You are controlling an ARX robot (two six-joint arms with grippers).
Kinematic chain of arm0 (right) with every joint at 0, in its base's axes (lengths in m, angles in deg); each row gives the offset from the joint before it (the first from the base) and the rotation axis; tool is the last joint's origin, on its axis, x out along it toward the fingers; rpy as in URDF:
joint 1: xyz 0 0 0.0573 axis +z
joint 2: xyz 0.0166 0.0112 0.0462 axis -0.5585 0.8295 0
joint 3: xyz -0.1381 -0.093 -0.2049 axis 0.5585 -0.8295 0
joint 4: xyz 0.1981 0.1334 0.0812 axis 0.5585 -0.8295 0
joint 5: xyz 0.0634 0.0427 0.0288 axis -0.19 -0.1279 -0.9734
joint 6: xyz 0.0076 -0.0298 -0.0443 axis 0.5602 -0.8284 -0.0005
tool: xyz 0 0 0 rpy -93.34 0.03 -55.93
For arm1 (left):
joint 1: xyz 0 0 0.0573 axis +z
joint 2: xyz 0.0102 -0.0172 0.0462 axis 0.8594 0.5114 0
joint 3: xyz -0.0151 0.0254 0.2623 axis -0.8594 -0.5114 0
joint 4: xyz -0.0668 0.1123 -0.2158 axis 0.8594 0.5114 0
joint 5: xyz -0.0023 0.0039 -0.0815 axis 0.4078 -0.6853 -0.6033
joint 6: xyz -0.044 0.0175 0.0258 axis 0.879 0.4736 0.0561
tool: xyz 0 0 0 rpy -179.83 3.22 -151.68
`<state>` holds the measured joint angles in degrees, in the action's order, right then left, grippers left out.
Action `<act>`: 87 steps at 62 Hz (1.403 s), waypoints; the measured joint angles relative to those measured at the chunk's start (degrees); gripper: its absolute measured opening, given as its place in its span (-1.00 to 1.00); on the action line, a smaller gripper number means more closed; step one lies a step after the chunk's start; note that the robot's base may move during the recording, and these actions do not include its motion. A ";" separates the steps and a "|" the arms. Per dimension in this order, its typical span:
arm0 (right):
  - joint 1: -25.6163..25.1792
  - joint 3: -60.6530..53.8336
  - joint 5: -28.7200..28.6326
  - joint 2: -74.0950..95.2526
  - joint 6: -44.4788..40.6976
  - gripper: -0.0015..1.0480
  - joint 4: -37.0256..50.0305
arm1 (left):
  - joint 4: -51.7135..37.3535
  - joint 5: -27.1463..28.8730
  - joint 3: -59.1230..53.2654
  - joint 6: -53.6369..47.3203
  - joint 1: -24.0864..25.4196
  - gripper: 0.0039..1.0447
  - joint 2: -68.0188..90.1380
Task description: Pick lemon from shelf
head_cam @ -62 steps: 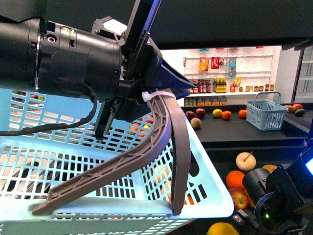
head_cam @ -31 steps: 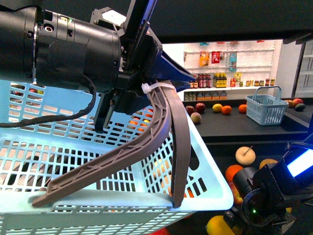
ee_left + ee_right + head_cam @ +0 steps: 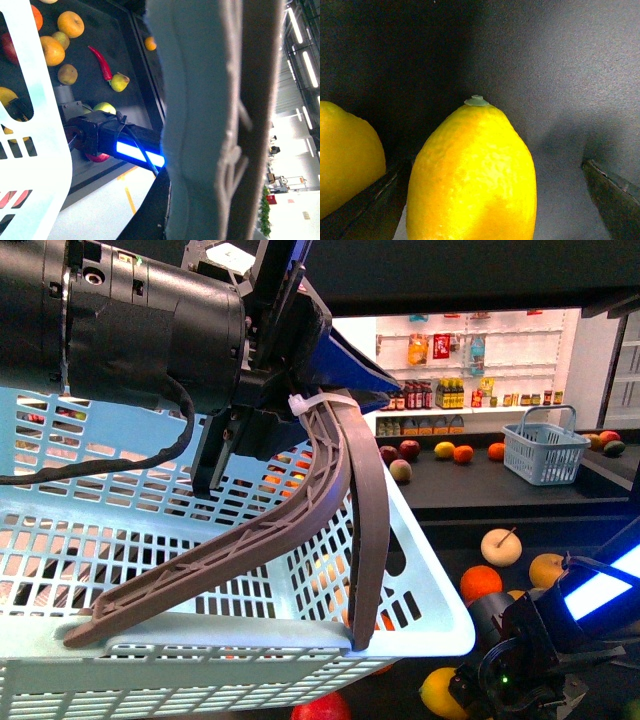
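A yellow lemon (image 3: 472, 175) stands close between the open fingers of my right gripper (image 3: 490, 167), stem end up, on the black shelf (image 3: 570, 100). A second lemon (image 3: 345, 160) lies beside it. In the front view the lemon (image 3: 440, 692) sits at the bottom, with my right gripper (image 3: 468, 687) right at it. My left gripper (image 3: 300, 410) is shut on the grey basket handle (image 3: 340, 500) and holds up the light blue basket (image 3: 420, 630). The handle (image 3: 255, 125) fills the left wrist view.
Oranges (image 3: 480, 582), a pale round fruit (image 3: 500, 546) and a red apple (image 3: 320, 708) lie on the shelf near the lemon. A small blue basket (image 3: 545, 455) stands on the far counter. White shelves of bottles (image 3: 450, 390) stand behind. A red chilli (image 3: 102, 62) lies among the fruit.
My right arm has moved left and down, closer to the lemon. My left gripper still holds the basket handle, the basket shifted slightly.
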<state>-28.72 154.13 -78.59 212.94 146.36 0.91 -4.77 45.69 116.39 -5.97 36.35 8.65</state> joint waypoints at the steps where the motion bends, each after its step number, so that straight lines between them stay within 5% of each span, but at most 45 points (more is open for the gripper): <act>1: 0.02 0.00 0.07 0.02 -0.02 0.82 0.00 | 0.00 0.00 0.00 0.00 0.00 -0.86 0.00; 19: -0.44 -4.31 1.20 -2.23 -2.19 0.05 4.00 | 0.00 0.00 0.00 0.00 0.00 -0.86 0.00; 41: -4.52 -25.35 2.89 -22.51 -16.61 -0.04 22.12 | 0.00 0.00 0.00 0.00 0.00 -0.86 0.00; 50: -6.91 -34.23 -4.48 -36.59 -22.97 -0.04 28.46 | 0.00 0.02 0.00 0.02 0.00 -0.86 0.00; 57: -7.21 -40.39 -18.25 -49.48 -25.27 -0.04 30.99 | 0.00 0.00 0.00 0.00 0.00 -0.86 0.00; 67: -4.68 -43.45 -30.38 -60.04 -25.22 -0.04 33.20 | 0.00 -0.02 0.00 0.02 -0.02 -0.86 0.00; 87: 4.42 -47.01 -35.76 -66.34 -24.87 -0.05 35.28 | 0.00 0.04 0.00 0.00 0.00 -0.86 0.00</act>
<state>-24.30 107.12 -114.35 146.60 121.49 36.19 -4.77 45.74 116.39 -5.97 36.35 8.65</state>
